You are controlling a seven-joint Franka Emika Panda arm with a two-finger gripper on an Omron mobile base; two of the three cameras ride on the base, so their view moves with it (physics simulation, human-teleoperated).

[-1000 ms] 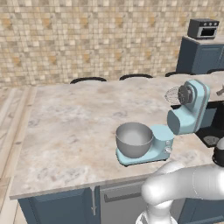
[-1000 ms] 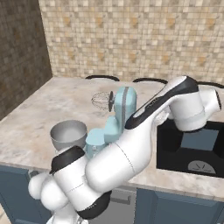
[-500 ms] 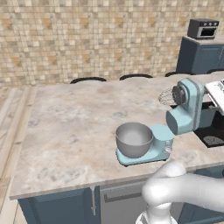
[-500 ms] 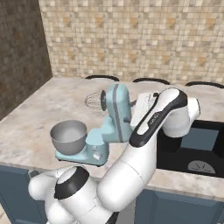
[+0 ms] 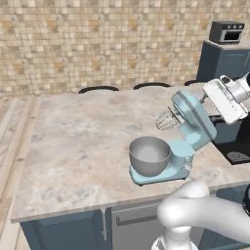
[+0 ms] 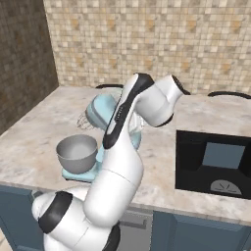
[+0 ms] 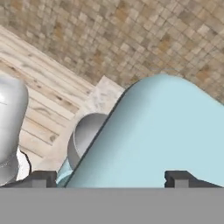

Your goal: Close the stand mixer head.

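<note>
The light-blue stand mixer head (image 5: 193, 118) is tilted up at a slant, and its wire whisk (image 5: 166, 120) hangs above and behind the grey steel bowl (image 5: 150, 155) on the flat blue base (image 5: 183, 157). My gripper (image 5: 211, 99) is against the head's top face, toward its raised front end, at its upper right. In the hand view the head (image 7: 157, 135) bulks large right in front of my open gripper (image 7: 111, 179), reaching past the right fingertip. From the right, my arm covers most of the head (image 6: 100, 109), and the bowl (image 6: 77, 152) shows lower left.
A black cooktop (image 6: 215, 159) is set in the counter just right of the mixer. Dark stool backs (image 5: 97, 89) line the counter's far edge. A toaster oven (image 5: 227, 31) stands on a blue cabinet at the back right. Bare marble counter (image 5: 78, 141) spreads left of the mixer.
My hand has come in from the right onto the head's top face. The head has swung down and left toward the bowl, and the whisk is lower.
</note>
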